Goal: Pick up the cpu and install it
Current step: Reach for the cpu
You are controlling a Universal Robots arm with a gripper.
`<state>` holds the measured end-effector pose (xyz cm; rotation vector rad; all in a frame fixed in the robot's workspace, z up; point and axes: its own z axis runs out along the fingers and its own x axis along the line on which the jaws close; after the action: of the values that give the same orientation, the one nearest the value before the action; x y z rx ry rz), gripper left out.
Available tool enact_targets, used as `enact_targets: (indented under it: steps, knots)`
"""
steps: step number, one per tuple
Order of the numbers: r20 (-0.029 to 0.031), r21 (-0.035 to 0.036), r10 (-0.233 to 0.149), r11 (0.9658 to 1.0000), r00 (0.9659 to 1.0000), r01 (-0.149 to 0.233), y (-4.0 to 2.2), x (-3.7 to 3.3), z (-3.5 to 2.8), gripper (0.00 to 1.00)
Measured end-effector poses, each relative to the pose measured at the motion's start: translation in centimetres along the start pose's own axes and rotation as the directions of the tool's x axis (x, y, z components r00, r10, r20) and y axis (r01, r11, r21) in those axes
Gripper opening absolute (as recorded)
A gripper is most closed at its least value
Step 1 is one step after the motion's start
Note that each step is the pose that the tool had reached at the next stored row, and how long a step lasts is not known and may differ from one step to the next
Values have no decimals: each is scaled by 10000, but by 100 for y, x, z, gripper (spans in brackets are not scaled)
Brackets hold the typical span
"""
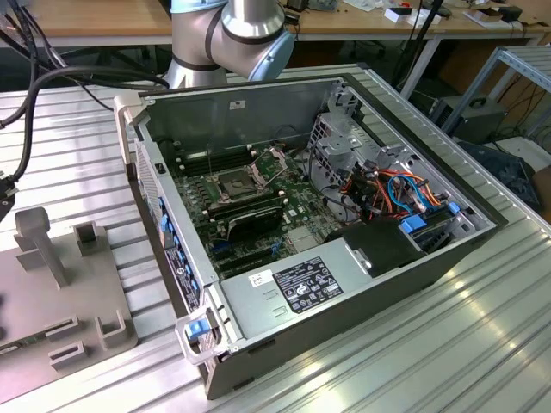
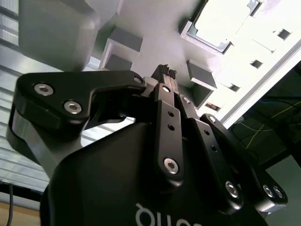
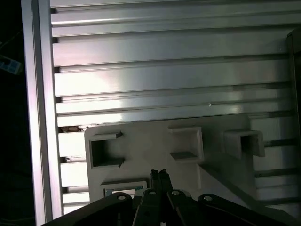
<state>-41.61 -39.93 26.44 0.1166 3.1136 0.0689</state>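
Grey fixture (image 1: pixel 30 297) is sitting at the case's (image 1: pixel 241 112) 8 o'clock (exterior view); gripper (image 2: pixel 167 71), fingers pinched together, empty, is hovering near the cpu (image 2: pixel 217 19).

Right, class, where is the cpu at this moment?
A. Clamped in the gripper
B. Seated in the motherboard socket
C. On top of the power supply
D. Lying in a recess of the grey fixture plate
D: in the second wrist view the cpu lies in a recess of the grey fixture plate, apart from the gripper, which holds nothing.
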Motion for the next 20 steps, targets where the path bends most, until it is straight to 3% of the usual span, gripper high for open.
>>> enact_targets:
  steps: [13,18,19,20]
  knots:
    - [-1,1,2,10000,10000,-2,-21,228,83,11]
    - [-13,9,2,10000,10000,-2,-21,234,88,11]
    - [-79,13,6,10000,10000,-6,-21,234,91,11]
    - [-271,28,14,10000,9996,-13,-22,235,95,11]
